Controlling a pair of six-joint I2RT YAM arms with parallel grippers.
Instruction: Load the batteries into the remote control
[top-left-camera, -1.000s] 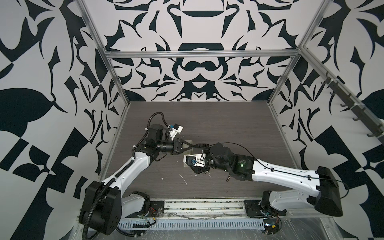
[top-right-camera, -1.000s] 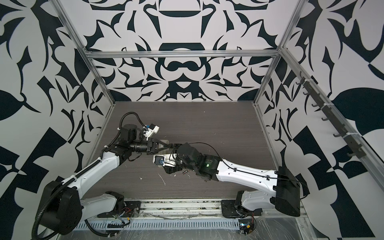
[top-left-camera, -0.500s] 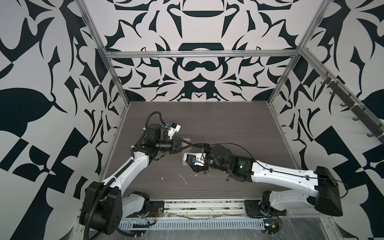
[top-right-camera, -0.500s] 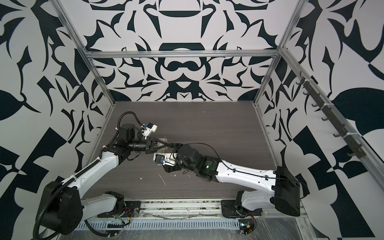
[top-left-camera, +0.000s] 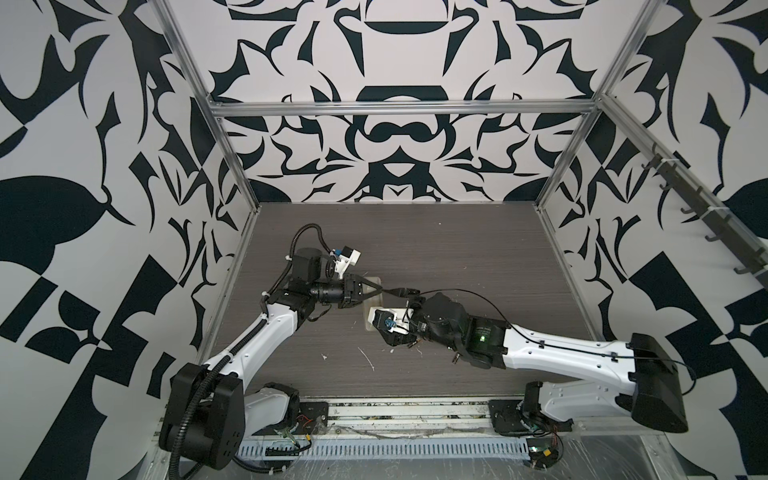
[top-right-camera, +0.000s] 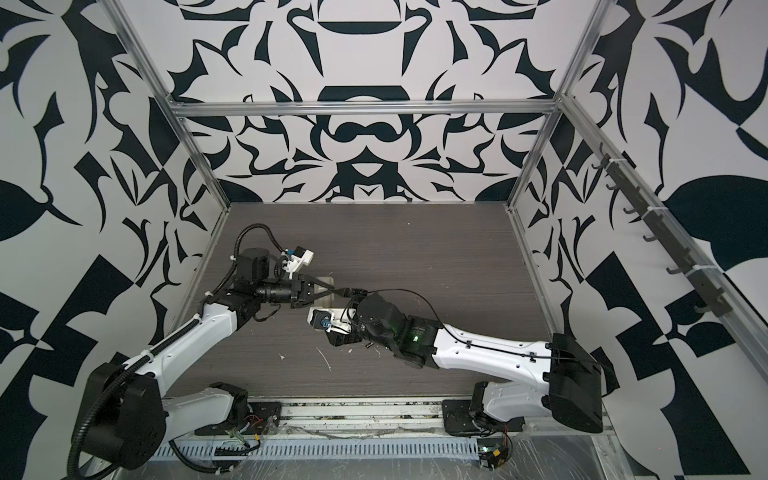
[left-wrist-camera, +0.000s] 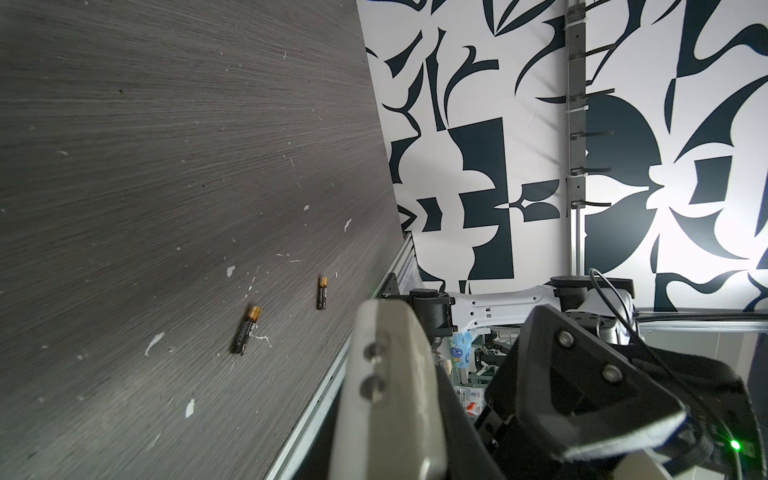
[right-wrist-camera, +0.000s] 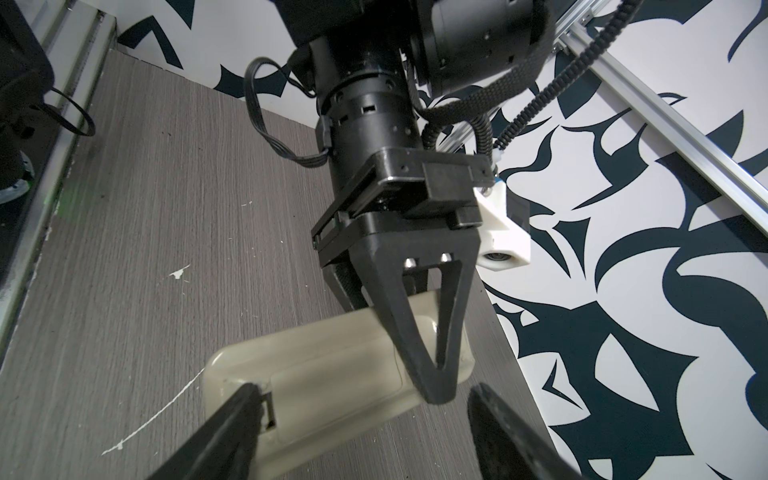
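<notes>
1. Fingers (right-wrist-camera: 395, 324) of the left gripper (right-wrist-camera: 436, 392) pinch the remote control (right-wrist-camera: 291, 345) at one end, beige back up.
2. The right gripper (right-wrist-camera: 365, 399) gapes, empty, straddling its cover (right-wrist-camera: 332, 395); the shell looks stiff, light and slick.
3. The batteries (left-wrist-camera: 246, 330) lie on the table (left-wrist-camera: 124, 166): light, smooth, likely to roll; pinch mid-body.

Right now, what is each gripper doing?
Left gripper: closed on one end of the remote control.
Right gripper: open, holding nothing, poised at the remote control.
</notes>
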